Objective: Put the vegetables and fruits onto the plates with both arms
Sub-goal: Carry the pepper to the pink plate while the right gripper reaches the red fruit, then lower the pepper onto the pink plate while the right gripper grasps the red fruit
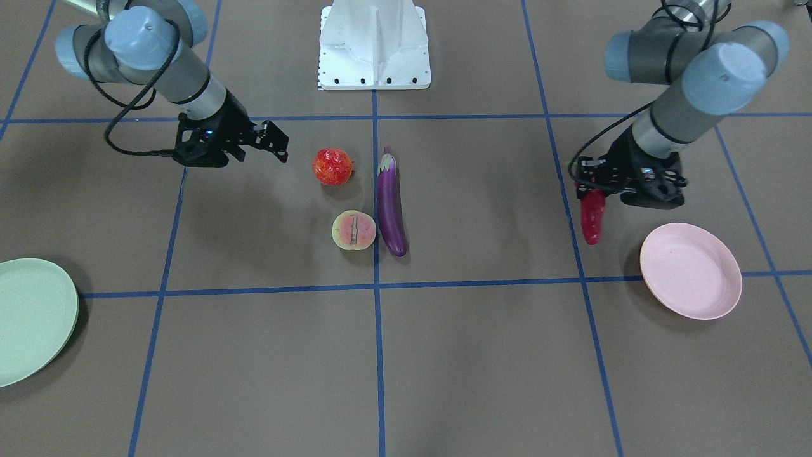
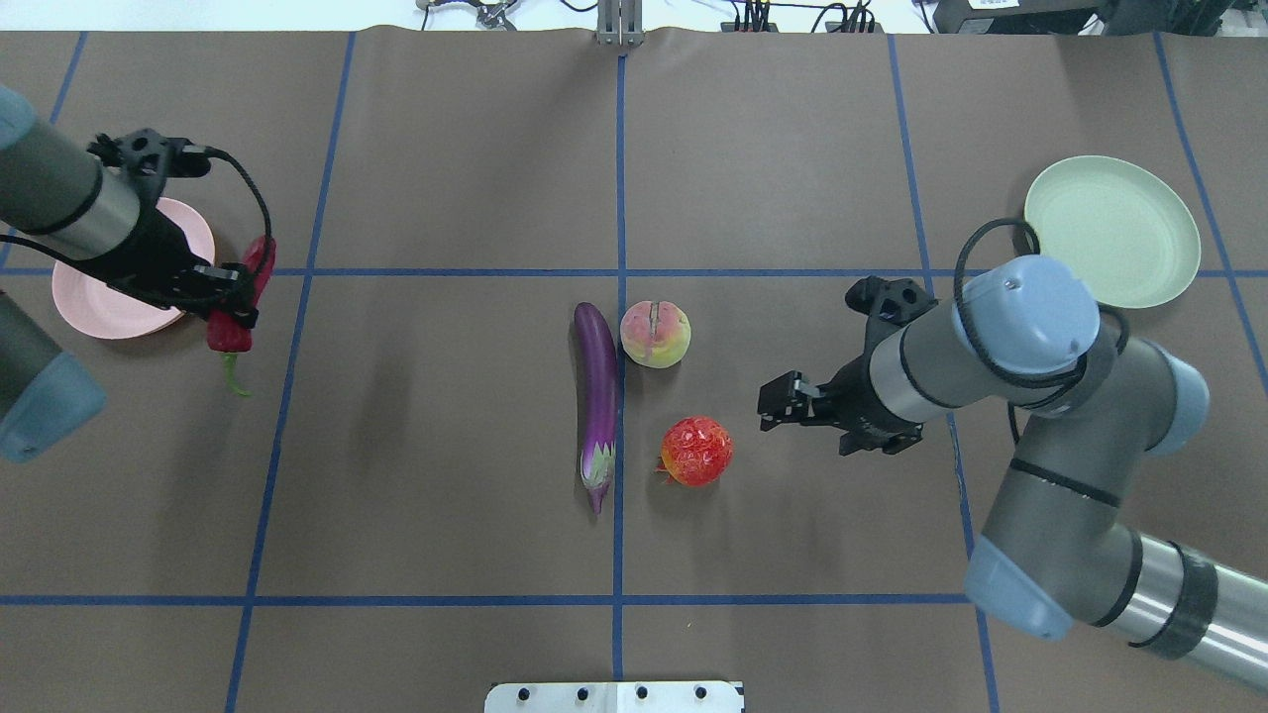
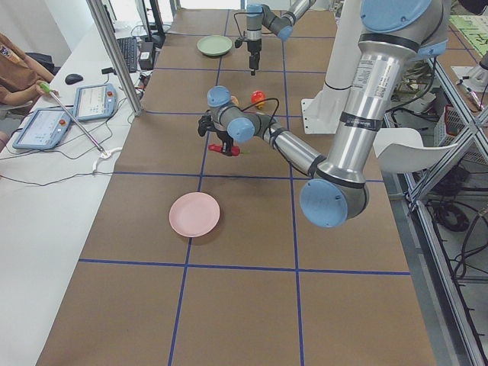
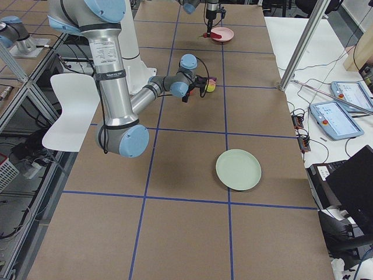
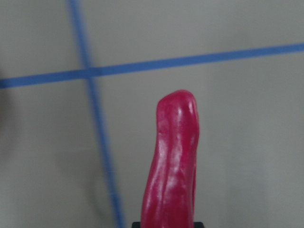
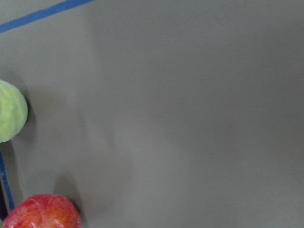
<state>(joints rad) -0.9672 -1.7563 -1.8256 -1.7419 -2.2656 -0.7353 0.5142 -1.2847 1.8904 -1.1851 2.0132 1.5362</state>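
Note:
My left gripper (image 1: 587, 189) is shut on the red chili pepper (image 1: 593, 219) and holds it hanging above the table, just beside the pale pink plate (image 1: 690, 271). The chili shows in the lower middle of the left wrist view (image 5: 173, 166). My right gripper (image 1: 278, 145) is open and empty, hovering beside the round bumpy red-orange fruit (image 1: 332, 167). The peach lies crease up next to the long purple eggplant (image 1: 391, 206) at the table's middle. The mint green plate (image 1: 28, 320) sits far out on my right side. The right wrist view shows the red fruit (image 6: 42, 211) and the peach's edge (image 6: 9, 116).
The white fixed base (image 1: 374, 47) stands at the table's near edge between the arms. Blue tape lines (image 1: 378, 285) divide the brown table into squares. Operators' tablets (image 3: 76, 107) lie on a side bench beyond the table.

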